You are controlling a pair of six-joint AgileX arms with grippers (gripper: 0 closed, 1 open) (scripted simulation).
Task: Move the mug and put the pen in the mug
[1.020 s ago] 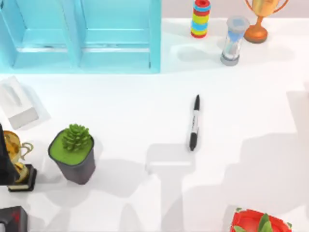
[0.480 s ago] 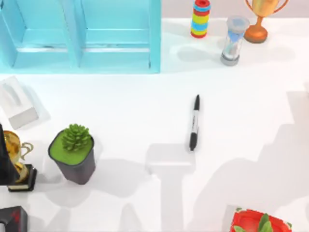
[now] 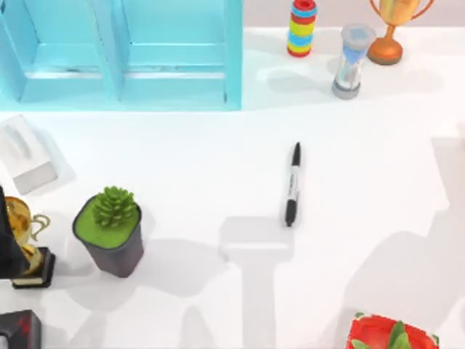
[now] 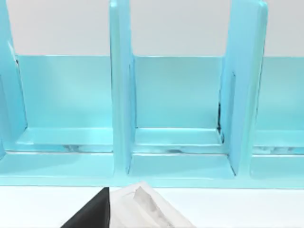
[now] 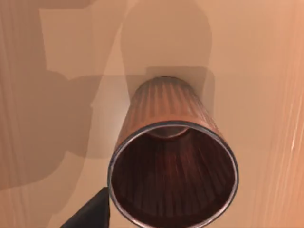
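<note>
The pen (image 3: 292, 185), black with a pale labelled middle, lies flat near the table's centre, lengthwise towards the back. In the right wrist view the copper-brown mug (image 5: 171, 156) stands upright on a tan surface, its dark inside facing the camera. A dark piece of my right gripper (image 5: 90, 216) shows just beside the mug's rim. My left arm (image 3: 6, 243) stays at the table's left edge. A dark piece of the left gripper (image 4: 92, 213) sits over the white tissue box (image 4: 142, 211), facing the blue shelf (image 4: 175, 104).
The blue shelf (image 3: 123, 51) fills the back left. A tissue box (image 3: 25, 156), a gold trophy (image 3: 29, 243) and a potted plant (image 3: 109, 229) stand at the left. Stacked rings (image 3: 302, 27), an hourglass (image 3: 352, 62) and an orange trophy (image 3: 392, 29) line the back right. A red pot (image 3: 389, 336) is front right.
The arm shadows on the table's right side have slid farther right and towards the front. The pen and the left arm have not moved.
</note>
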